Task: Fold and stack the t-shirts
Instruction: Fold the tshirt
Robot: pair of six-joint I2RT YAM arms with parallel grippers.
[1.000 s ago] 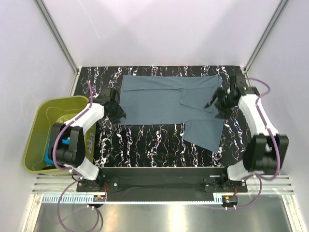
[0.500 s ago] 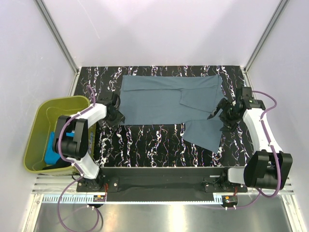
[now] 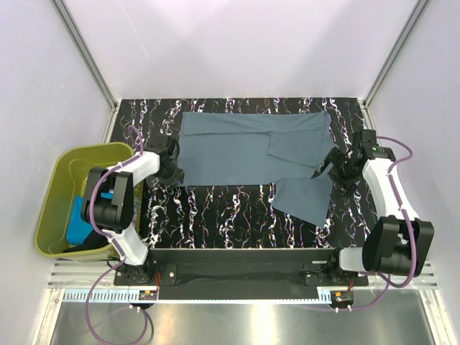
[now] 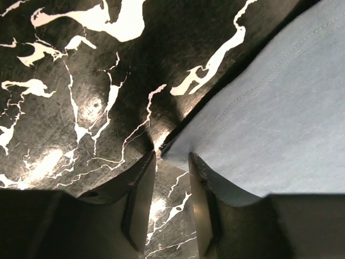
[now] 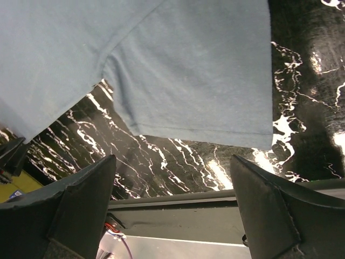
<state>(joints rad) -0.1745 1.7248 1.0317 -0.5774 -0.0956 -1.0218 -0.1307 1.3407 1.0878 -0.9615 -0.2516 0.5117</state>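
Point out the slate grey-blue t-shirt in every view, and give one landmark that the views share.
Top external: the grey-blue t-shirt lies spread across the far middle of the table top.
Left wrist: it fills the right side, with one corner pointing lower left.
Right wrist: it covers the upper part, with a hem running across the middle.
Shared landmark: the black, white-veined table top.

I can read no text, label, brand or number in any of my three views. The only candidate is the pale strip of fine marks (image 3: 237,295) along the near rail below the arm bases in the top view, and it is too small for me to make out any figures.
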